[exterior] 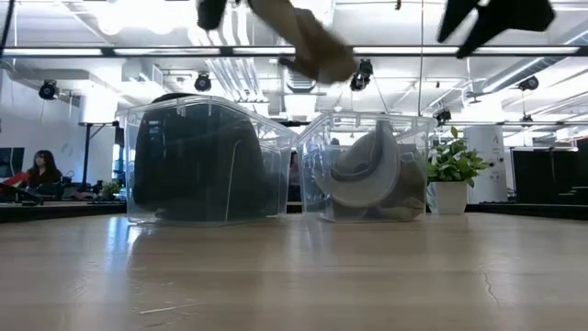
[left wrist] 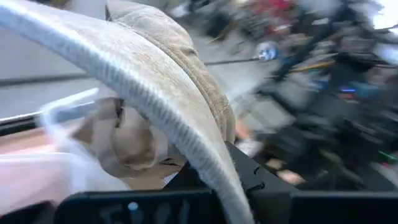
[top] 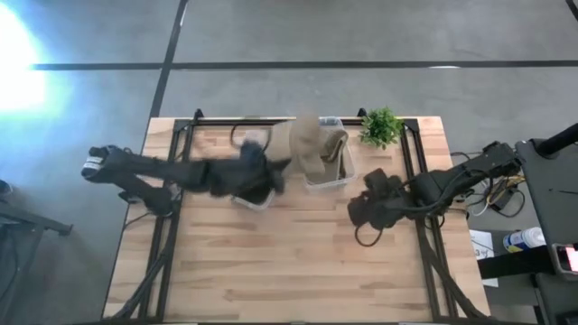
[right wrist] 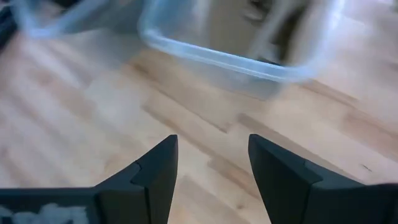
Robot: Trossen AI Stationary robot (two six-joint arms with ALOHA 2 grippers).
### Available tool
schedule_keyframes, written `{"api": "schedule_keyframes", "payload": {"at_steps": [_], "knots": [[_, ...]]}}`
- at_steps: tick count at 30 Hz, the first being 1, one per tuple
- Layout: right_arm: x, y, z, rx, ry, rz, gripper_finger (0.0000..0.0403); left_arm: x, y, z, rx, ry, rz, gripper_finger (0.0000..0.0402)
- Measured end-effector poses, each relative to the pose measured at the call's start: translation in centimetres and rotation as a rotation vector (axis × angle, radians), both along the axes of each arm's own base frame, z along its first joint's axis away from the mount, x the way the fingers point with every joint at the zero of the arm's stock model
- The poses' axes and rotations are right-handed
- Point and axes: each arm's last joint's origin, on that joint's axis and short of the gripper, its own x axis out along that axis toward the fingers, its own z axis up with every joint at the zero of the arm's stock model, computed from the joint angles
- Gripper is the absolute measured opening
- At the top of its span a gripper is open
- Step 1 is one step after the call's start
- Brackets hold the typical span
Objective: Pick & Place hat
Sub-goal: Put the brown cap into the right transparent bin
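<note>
A tan hat hangs in the air over the right-hand clear bin, carried by my left gripper, which is shut on it. Another greyish hat lies inside that bin, leaning on its wall. The left-hand clear bin holds a dark hat. My right gripper is open over bare wood, right of the bins. My left gripper pinches the tan hat's ribbed brim between its two fingers, reaching in from the table's left. The hat is lifted clear, tilted, its crown beyond the fingers and above the right-hand bin.
A small potted plant stands at the table's far right corner, next to the right-hand bin. Bare wooden table spreads over the whole near half. People and desks show in the room behind.
</note>
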Motion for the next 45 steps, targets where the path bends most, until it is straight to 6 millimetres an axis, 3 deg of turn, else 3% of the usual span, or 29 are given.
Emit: {"api": "schedule_keyframes", "payload": {"at_steps": [4,8,14,19,22,28,38,45], "knots": [[-0.9,-0.5,-0.4,0.002,0.064,-0.103,0.0192,2.6,4.9,-0.6,-0.044,0.102,0.067,0.0007],[-0.9,-0.6,-0.8,0.001,0.085,-0.138,0.0192,5.6,8.3,-1.1,-0.115,0.141,-0.003,0.0007],[-0.9,-0.6,-0.9,-0.002,0.094,-0.14,0.0192,10.6,9.7,-5.4,-0.167,0.367,-0.04,0.0014],[-0.9,-0.6,-1.0,-0.004,0.099,-0.14,0.0192,13.7,10.5,-7.4,-0.22,0.412,-0.114,0.0048],[-1.0,-0.6,-1.0,-0.005,0.105,-0.139,0.0192,14.6,10.6,-8.0,-0.22,0.443,-0.13,0.0062],[-1.0,-0.6,-1.1,-0.018,0.119,-0.117,0.0192,14.6,10.6,-7.0,-0.15,0.469,-0.152,0.0083],[-1.2,-0.7,-0.9,-0.026,0.124,-0.086,0.0192,11.4,9.7,-4.1,-0.072,0.594,-0.215,0.0145],[-1.6,-0.9,-0.5,0.002,0.113,-0.084,0.0192,8.8,8.9,0.6,0.021,0.486,-0.239,0.0184]]}}
